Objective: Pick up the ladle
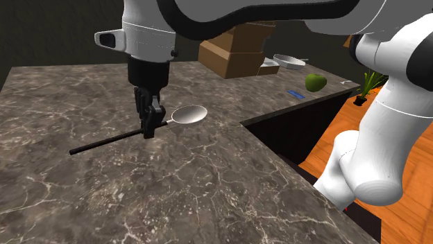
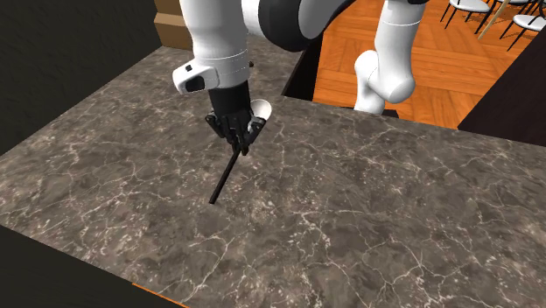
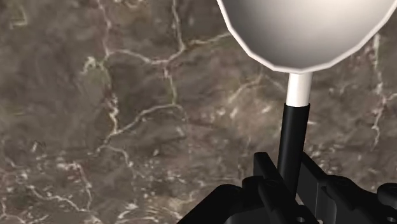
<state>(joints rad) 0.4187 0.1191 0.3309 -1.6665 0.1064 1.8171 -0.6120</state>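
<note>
Two black fingers (image 1: 148,116) pinch the thin black handle of the ladle (image 1: 189,115), at the part of the handle near its bowl. In the wrist view the fingers (image 3: 266,178) stand on both sides of the handle. From there the ladle (image 3: 305,32) goes away from the hand, first black, then a short white neck, then the round pale bowl. In the second exterior view the fingers (image 2: 234,129) point down and the ladle (image 2: 224,179) runs slanted under them, with the free end of the handle toward the near edge of the desk (image 2: 394,201) and the bowl toward the far edge. I cannot tell whether the ladle touches the desk or hangs just above it.

In the shoulder view the ladle lies near the middle of the dark, marble-like desk (image 1: 173,194), its bowl toward that view's right and its long handle toward the left. The white arm (image 1: 375,138) comes from the lower right and bends over the desk.

At the far corner of the desk stand some brown cardboard boxes (image 1: 232,52). To their right in the shoulder view there are a white dish (image 1: 289,61), a green round thing (image 1: 316,82) and a small blue thing (image 1: 296,93). Beyond the desk edge lies an orange wooden floor (image 1: 409,173).
</note>
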